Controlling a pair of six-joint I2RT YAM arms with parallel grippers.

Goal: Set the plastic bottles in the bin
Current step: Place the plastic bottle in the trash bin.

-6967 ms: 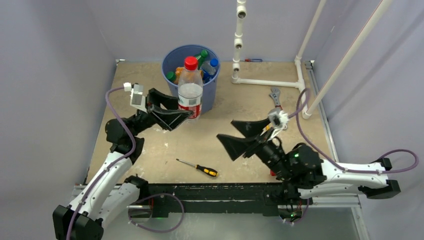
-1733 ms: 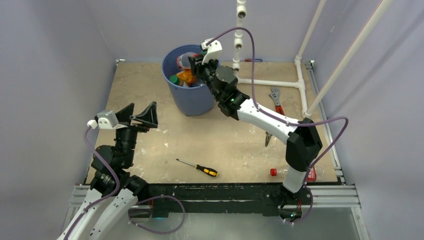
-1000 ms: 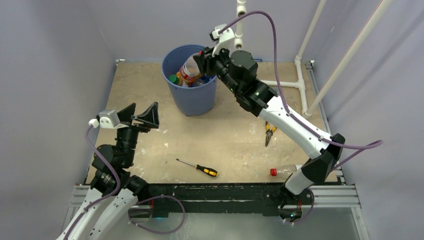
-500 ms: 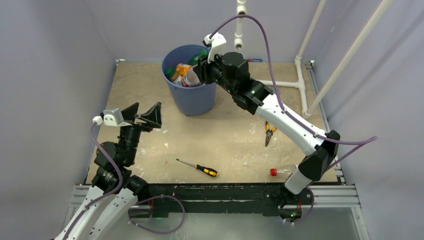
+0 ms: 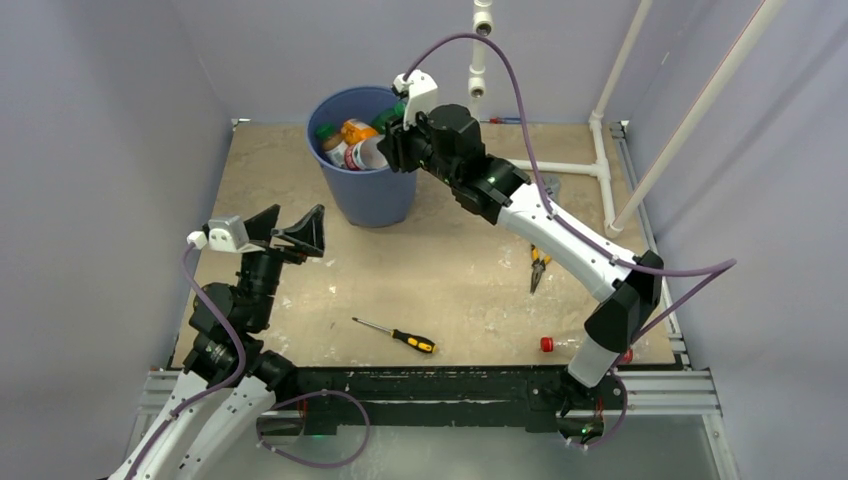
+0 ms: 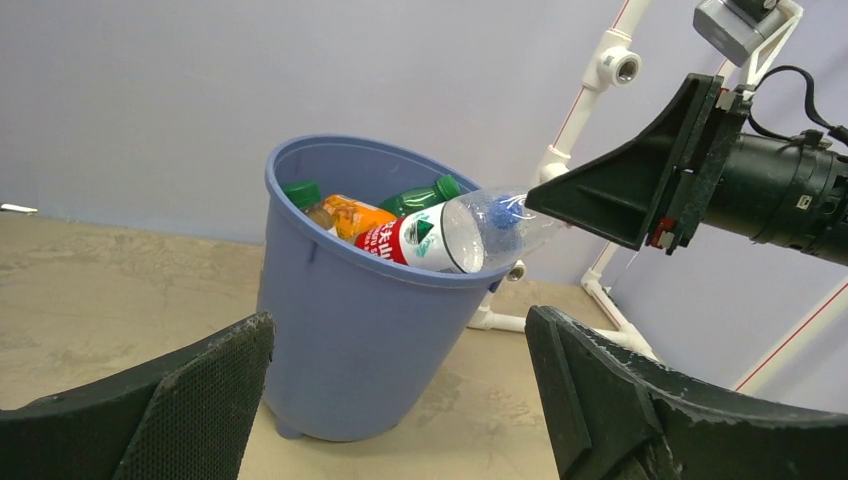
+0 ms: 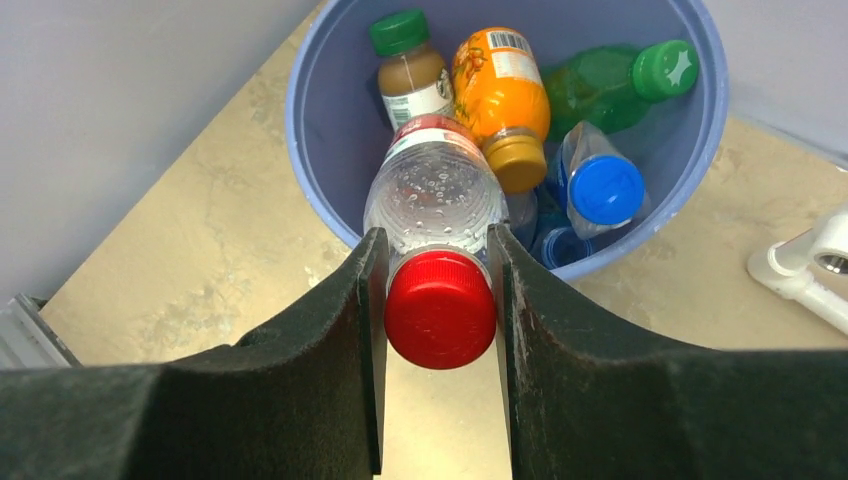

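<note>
Red-capped clear bottle lies tilted across the blue bin's rim at 4 o'clock, its neck clenched in the right claw. The left claw gapes empty at the table's 8 o'clock.

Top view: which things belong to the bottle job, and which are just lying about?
Job:
- bin
- clear bottle in the right claw
- orange bottle and others inside the bin
- loose bottle by the right arm's base

Lying about:
- screwdriver
- pliers
- white pipe frame
</note>
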